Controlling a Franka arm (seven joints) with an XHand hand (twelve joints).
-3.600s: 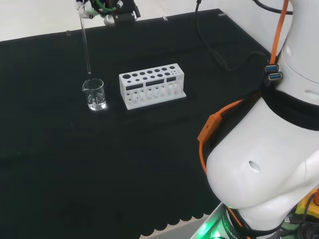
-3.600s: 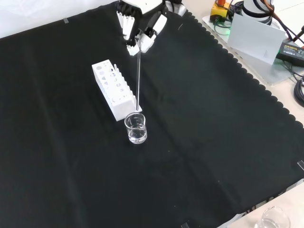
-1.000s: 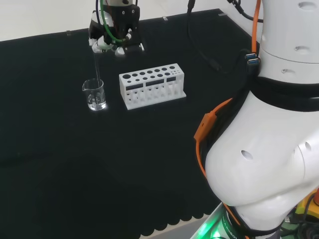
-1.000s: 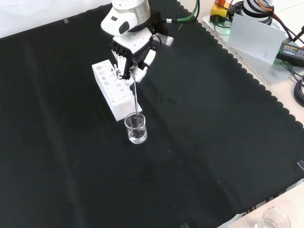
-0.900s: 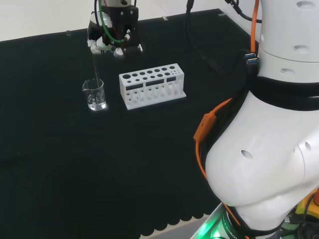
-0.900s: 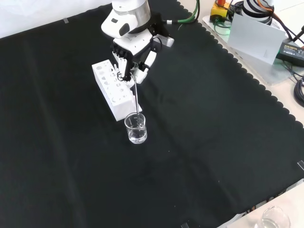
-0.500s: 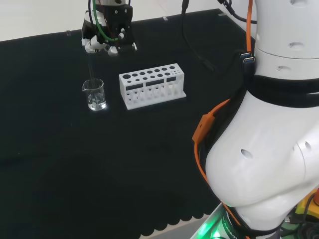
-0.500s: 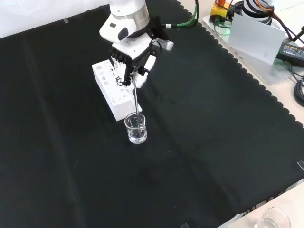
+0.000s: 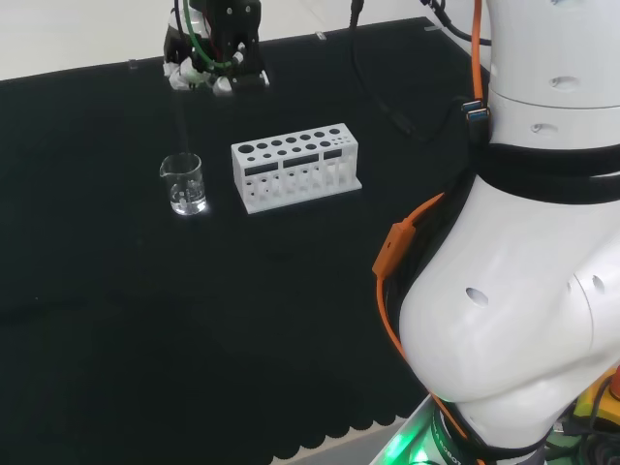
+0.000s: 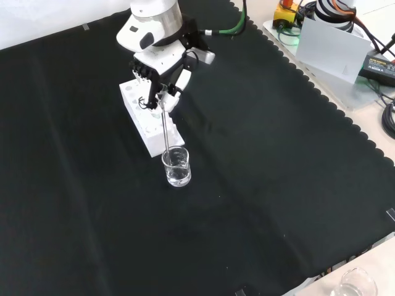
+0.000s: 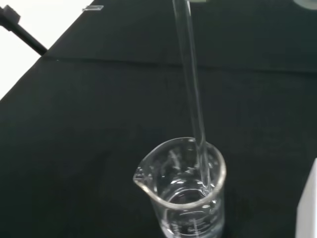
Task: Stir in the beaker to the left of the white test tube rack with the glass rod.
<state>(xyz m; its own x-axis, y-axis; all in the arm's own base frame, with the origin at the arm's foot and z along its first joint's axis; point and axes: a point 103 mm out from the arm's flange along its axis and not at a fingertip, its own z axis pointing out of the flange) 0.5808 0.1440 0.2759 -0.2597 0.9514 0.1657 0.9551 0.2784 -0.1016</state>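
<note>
- Now the hand [image 10: 159,74] pinches the top of the glass rod [image 10: 166,126] between curled fingers, above the white test tube rack [image 10: 147,117] in the front view.
- Since half a second ago it has swung toward nine o'clock in the front view, leaning the rod.
- Its lower end stays inside the beaker [image 10: 176,166], near the wall in the wrist view, so stirring looks underway.
- Compared with the earliest frame, the hand has come down; the tip then hung above the rim.
- Beaker sits just at the rack's nine o'clock in the head view.
</note>
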